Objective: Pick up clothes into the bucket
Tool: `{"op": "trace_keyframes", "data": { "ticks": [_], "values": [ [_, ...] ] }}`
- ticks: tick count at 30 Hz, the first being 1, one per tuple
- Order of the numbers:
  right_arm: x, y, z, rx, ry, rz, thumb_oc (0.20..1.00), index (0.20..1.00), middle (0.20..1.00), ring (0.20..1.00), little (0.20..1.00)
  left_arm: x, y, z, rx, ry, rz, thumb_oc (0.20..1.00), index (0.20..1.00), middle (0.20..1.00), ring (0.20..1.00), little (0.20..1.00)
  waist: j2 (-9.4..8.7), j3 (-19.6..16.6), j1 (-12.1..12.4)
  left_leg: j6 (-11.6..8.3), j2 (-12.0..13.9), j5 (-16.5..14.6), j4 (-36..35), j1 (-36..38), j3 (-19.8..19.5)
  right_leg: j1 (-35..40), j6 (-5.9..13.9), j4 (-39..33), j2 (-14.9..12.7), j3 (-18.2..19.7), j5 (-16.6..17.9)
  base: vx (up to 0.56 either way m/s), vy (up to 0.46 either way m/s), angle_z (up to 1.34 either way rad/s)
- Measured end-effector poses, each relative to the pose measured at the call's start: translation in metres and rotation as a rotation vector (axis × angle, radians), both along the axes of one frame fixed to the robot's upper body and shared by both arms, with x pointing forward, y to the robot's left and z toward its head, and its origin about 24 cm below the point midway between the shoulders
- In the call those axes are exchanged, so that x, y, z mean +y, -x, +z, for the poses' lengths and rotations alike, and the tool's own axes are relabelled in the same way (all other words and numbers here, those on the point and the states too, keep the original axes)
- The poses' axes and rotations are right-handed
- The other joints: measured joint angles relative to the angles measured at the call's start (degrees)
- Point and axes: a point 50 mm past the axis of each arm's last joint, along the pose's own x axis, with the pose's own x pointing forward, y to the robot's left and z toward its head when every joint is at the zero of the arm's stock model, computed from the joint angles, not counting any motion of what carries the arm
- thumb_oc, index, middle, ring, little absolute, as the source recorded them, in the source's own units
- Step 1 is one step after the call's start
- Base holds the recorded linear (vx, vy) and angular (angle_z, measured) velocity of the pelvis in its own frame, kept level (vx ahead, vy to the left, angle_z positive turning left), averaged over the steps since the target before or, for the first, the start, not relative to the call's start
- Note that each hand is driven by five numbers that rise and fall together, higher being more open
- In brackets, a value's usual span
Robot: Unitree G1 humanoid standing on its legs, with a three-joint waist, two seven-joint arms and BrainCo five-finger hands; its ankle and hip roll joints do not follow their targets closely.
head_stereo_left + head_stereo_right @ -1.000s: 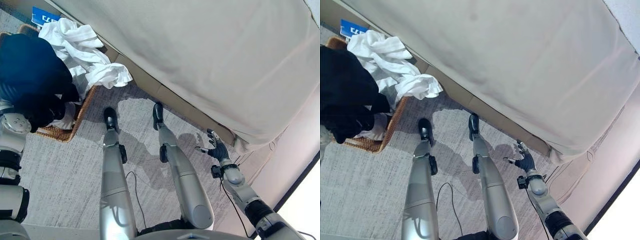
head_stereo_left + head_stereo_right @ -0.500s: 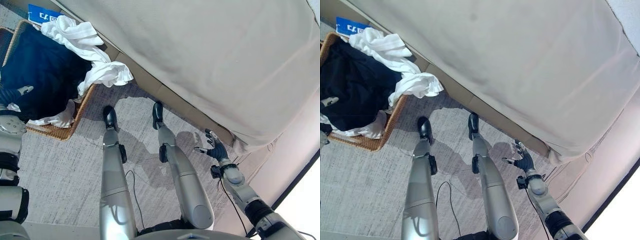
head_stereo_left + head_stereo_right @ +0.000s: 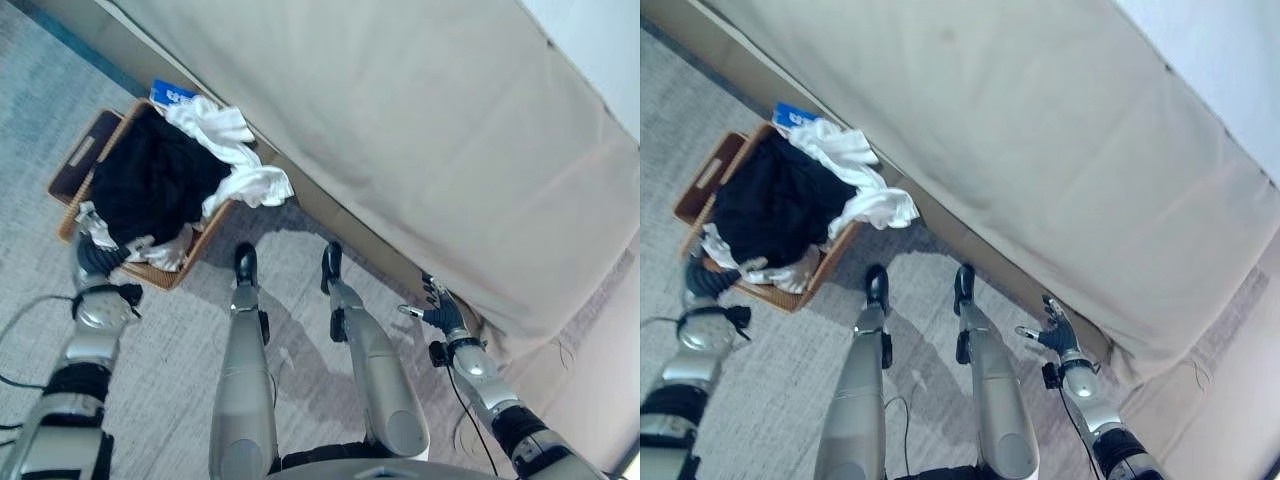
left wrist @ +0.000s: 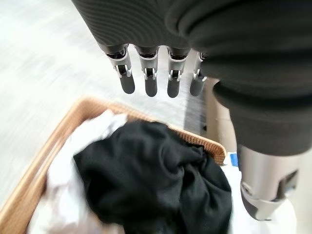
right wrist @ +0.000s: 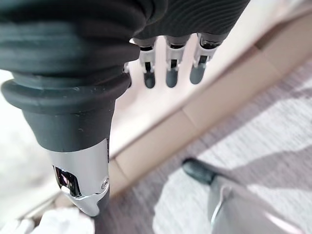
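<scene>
A wicker basket [image 3: 162, 276] stands on the carpet by the bed's base. A black garment [image 3: 158, 180] lies heaped inside it, on top of white cloth [image 4: 66, 195]. A white garment [image 3: 245, 180] hangs over the basket's far rim. My left hand [image 3: 92, 258] hovers at the basket's near corner, and its fingers [image 4: 148, 80] are beside the black garment [image 4: 156, 180] with nothing in them. My right hand [image 3: 440, 312] hangs open low beside the bed's base, holding nothing.
A large bed under a beige cover [image 3: 400, 150] runs across the far side, with its wooden base [image 5: 204, 102] close to my right hand. A blue item [image 3: 172, 95] lies behind the basket. Grey carpet [image 3: 160, 350] stretches to the left.
The black garment has left my left hand and dropped into the basket. That hand has drawn back to the basket's near corner. The camera has shifted, so the basket looks farther away.
</scene>
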Motion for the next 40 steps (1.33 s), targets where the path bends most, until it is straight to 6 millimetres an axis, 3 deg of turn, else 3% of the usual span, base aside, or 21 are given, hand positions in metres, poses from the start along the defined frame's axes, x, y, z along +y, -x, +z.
{"op": "trace_keyframes", "data": {
  "ticks": [1, 3, 4, 7, 8, 10, 14, 17, 22, 27, 34, 40],
  "values": [
    [-0.005, 0.002, -0.003, 0.016, 0.005, -0.030, 1.000, 1.000, 1.000, 1.000, 1.000, -0.010, 0.007, -0.021, 0.039, 0.080, -0.010, 1.000, 1.000, 1.000, 1.000, 1.000, 0.57, 0.2, 0.3, 0.16, -0.2, 0.1, -1.6, 4.2, 0.2, 3.0, 0.15, 0.9, -0.5, 0.3, -1.1, 0.01, -0.033, 0.06],
    [-0.009, 0.005, -0.007, 0.033, 0.007, -0.060, 1.000, 1.000, 1.000, 1.000, 1.000, -0.017, 0.017, -0.038, 0.064, 0.155, -0.011, 1.000, 1.000, 1.000, 1.000, 1.000, 1.34, 0.3, 0.3, 0.12, -0.5, 0.1, -3.0, 8.3, 0.4, 6.3, 0.32, 1.2, -0.8, 0.4, -2.3, 0.04, -0.062, 0.09],
    [-0.016, 0.009, -0.012, 0.062, 0.017, -0.089, 1.000, 1.000, 1.000, 1.000, 1.000, -0.026, 0.026, -0.055, 0.089, 0.234, -0.012, 1.000, 1.000, 1.000, 1.000, 1.000, 2.94, 0.2, 1.2, 0.25, -0.8, 0.1, -4.4, 12.6, 0.2, 10.0, 0.63, 1.5, -1.3, 0.4, -3.2, 0.08, -0.094, 0.07],
    [-0.025, 0.023, -0.025, 0.132, 0.039, -0.133, 1.000, 1.000, 1.000, 1.000, 1.000, -0.045, 0.036, -0.076, 0.118, 0.324, -0.035, 1.000, 1.000, 1.000, 1.000, 1.000, 6.10, 0.0, 1.8, 0.02, -1.0, 0.0, -6.4, 19.2, -0.1, 15.9, 0.65, 1.6, -1.5, 0.3, -4.3, 0.14, -0.097, 0.10],
    [-0.030, 0.035, -0.034, 0.189, 0.046, -0.160, 1.000, 1.000, 1.000, 1.000, 1.000, -0.053, 0.047, -0.094, 0.177, 0.365, -0.020, 1.000, 1.000, 1.000, 1.000, 1.000, 7.61, -1.0, 1.7, 0.10, -1.1, 0.0, -7.7, 22.4, -0.3, 18.4, 0.71, 1.6, -1.7, 0.0, -5.2, 0.09, -0.072, 0.15],
    [-0.037, 0.054, -0.045, 0.249, 0.057, -0.186, 1.000, 1.000, 1.000, 1.000, 1.000, -0.062, 0.064, -0.109, 0.235, 0.396, -0.020, 1.000, 1.000, 1.000, 1.000, 1.000, 9.97, -4.8, 1.7, 0.15, -1.0, -0.6, -8.4, 23.0, -0.9, 18.5, 0.16, 2.9, -2.0, -0.5, -6.8, 0.15, -0.129, 0.14],
    [-0.048, 0.097, -0.069, 0.417, 0.072, -0.244, 1.000, 1.000, 1.000, 1.000, 1.000, -0.083, 0.098, -0.146, 0.407, 0.476, -0.009, 1.000, 1.000, 1.000, 1.000, 1.000, 13.03, -10.3, 1.6, 0.70, -0.1, 0.2, -11.0, 27.9, -2.0, 22.8, -0.41, 2.9, -1.2, -2.1, -8.1, 0.11, -0.087, 0.15],
    [-0.050, 0.128, -0.081, 0.523, 0.069, -0.256, 1.000, 1.000, 1.000, 1.000, 1.000, -0.100, 0.135, -0.173, 0.575, 0.530, -0.013, 1.000, 1.000, 1.000, 1.000, 1.000, 13.07, -17.3, 1.3, 0.57, 0.6, -0.1, -12.5, 30.3, -2.3, 24.4, -1.33, 3.1, -0.4, -2.3, -10.1, 0.10, -0.048, 0.03],
    [-0.048, 0.139, -0.087, 0.586, 0.078, -0.244, 1.000, 1.000, 1.000, 1.000, 1.000, -0.110, 0.164, -0.189, 0.731, 0.565, -0.021, 1.000, 1.000, 1.000, 1.000, 1.000, 12.51, -21.7, 0.0, 0.54, 2.0, -0.2, -13.0, 33.2, -2.2, 27.1, -2.60, 3.0, 1.0, -2.7, -11.3, 0.06, -0.033, -0.01],
    [-0.042, 0.156, -0.095, 0.650, 0.055, -0.227, 1.000, 1.000, 1.000, 1.000, 1.000, -0.134, 0.169, -0.196, 0.799, 0.594, -0.137, 1.000, 1.000, 1.000, 1.000, 1.000, 12.44, -24.7, 0.0, 0.71, 2.3, -0.9, -13.5, 35.9, -2.1, 29.2, -3.17, 3.2, 1.3, -2.7, -12.1, 0.01, -0.004, 0.00],
    [-0.031, 0.188, -0.104, 0.735, 0.018, -0.235, 1.000, 1.000, 1.000, 1.000, 1.000, -0.137, 0.181, -0.199, 0.834, 0.624, -0.169, 1.000, 1.000, 1.000, 1.000, 1.000, 12.57, -26.2, 0.0, 0.52, 2.5, -1.5, -14.2, 36.9, -1.4, 30.1, -3.20, 3.2, 1.4, -2.3, -12.1, -0.01, 0.009, -0.03],
    [-0.028, 0.199, -0.106, 0.759, -0.019, -0.254, 1.000, 1.000, 1.000, 1.000, 1.000, -0.135, 0.189, -0.199, 0.852, 0.635, -0.204, 1.000, 1.000, 1.000, 1.000, 1.000, 12.25, -27.3, -0.1, 0.63, 2.4, -1.4, -14.3, 37.2, -0.6, 30.1, -3.11, 3.0, 1.4, -1.6, -12.1, -0.02, 0.036, -0.07]
  ]
}}
